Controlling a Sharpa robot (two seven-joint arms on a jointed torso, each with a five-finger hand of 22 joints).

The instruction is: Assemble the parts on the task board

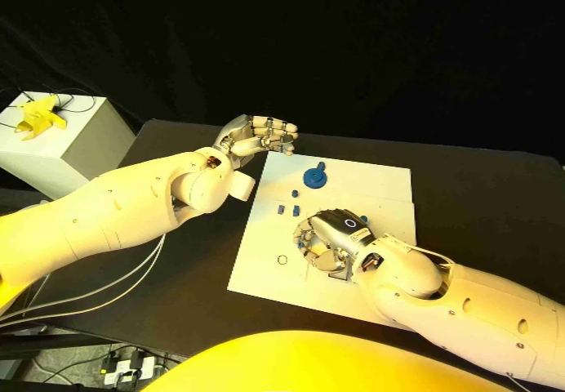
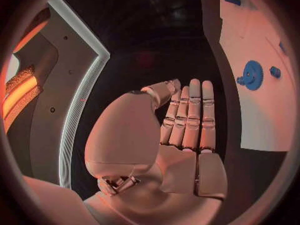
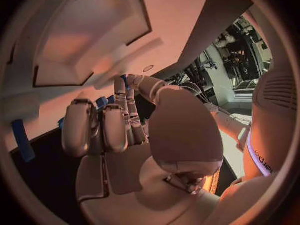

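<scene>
We see flat white task board (image 1: 383, 184): matt, paper-like sheen. Black table (image 1: 495, 196): matt, dull. Round blue toothed gear part (image 1: 313, 175): smooth plastic by look. White arm shells: glossy hard plastic. We note left silver hand (image 1: 259, 135) and right silver hand (image 1: 333, 242): smooth, satin metallic finish.

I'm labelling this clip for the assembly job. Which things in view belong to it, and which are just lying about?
Belong to the job:
- task board
- blue gear on the board
- small blue parts on the board
- right hand, low over the board's middle
- left hand, beyond the board's far corner, holding nothing

Just lying about:
- white box left of the table
- yellow object on that box
</scene>
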